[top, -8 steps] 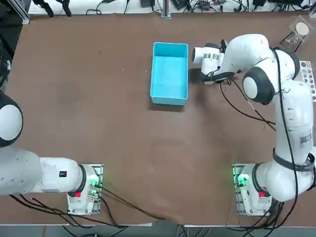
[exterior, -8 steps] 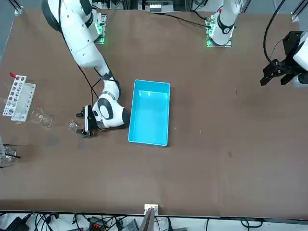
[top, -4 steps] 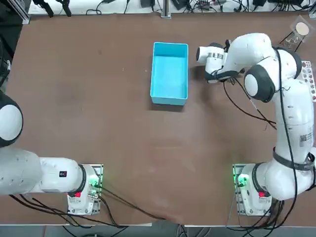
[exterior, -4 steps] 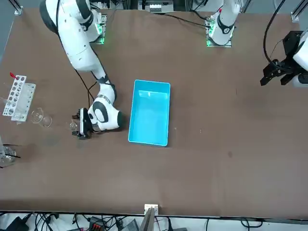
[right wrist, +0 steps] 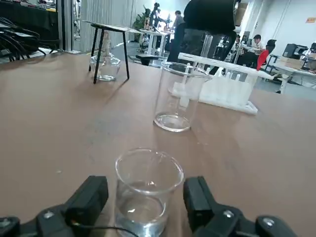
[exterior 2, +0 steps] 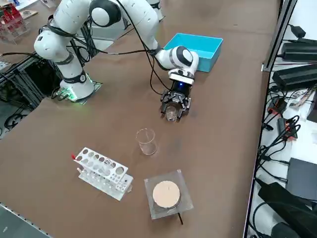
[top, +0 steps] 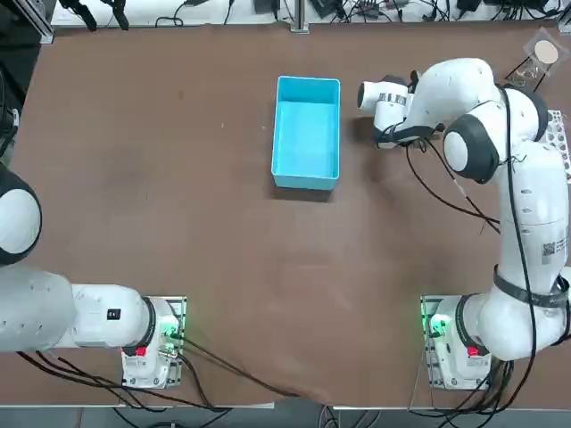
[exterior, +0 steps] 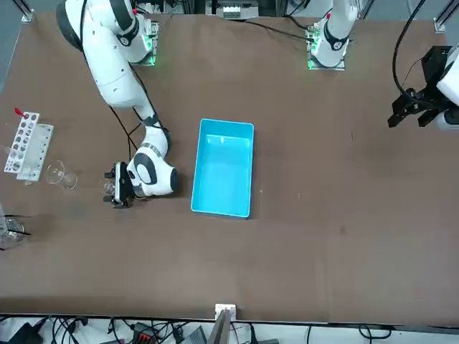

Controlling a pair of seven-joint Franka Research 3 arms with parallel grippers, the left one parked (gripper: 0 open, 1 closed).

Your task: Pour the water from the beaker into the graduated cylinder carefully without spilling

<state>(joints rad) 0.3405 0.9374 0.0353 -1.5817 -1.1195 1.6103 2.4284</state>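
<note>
The beaker (right wrist: 146, 193) is a tiny clear glass cup standing upright on the brown table, with a little water (right wrist: 140, 211) in its bottom. My right gripper (right wrist: 145, 196) is low over the table with one black finger on each side of the beaker. One finger sits almost against the glass and the other has a thin gap, so the jaws still stand open. The right side view shows the same pairing, gripper (exterior 2: 174, 106) around beaker (exterior 2: 171, 113). The graduated cylinder (right wrist: 177, 97) stands upright a short way beyond the beaker, also seen from the side (exterior 2: 145, 141).
A blue box (top: 307, 134) lies just beside the right wrist, on the side away from the glassware. A white holed rack (exterior 2: 101, 173) and a wire-mesh stand with a white disc (exterior 2: 166, 194) sit beyond the cylinder near the table's corner. A flask (right wrist: 105, 66) stands under that stand.
The right gripper has slid away from the blue box to the beaker. Its fingers have narrowed from wide open to close on either side of the glass.
</note>
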